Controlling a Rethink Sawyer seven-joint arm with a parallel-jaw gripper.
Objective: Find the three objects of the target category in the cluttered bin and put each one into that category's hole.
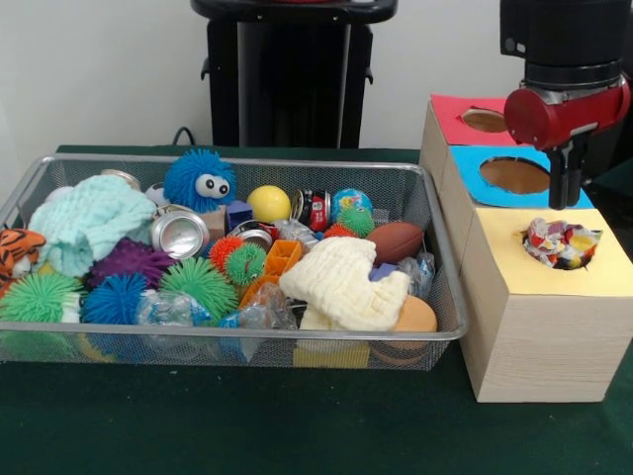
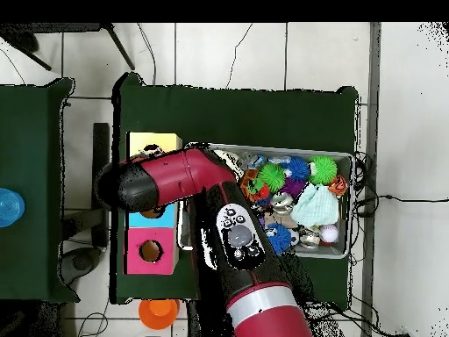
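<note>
The wire mesh bin (image 1: 247,336) stands left of three wooden boxes and is full of clutter; it also shows in the overhead view (image 2: 281,147). The blue-topped hole (image 1: 514,175) is in the middle box, between the red-topped hole (image 1: 485,120) and the yellow-topped hole (image 1: 561,244). My gripper (image 1: 567,201) hangs just above the right edge of the blue card, behind the yellow box, with nothing visible in it. In the overhead view my arm's end (image 2: 123,189) covers the gripper and most of the blue box.
A crumpled multi-coloured wrapper (image 1: 561,242) sits in the yellow-topped hole. The bin holds a blue fuzzy ball with eyes (image 1: 200,180), a mint cloth (image 1: 89,223), a cream cloth (image 1: 341,282), a crushed can (image 1: 180,233), a brown football (image 1: 396,240), a yellow ball (image 1: 268,203) and spiky balls (image 1: 198,282).
</note>
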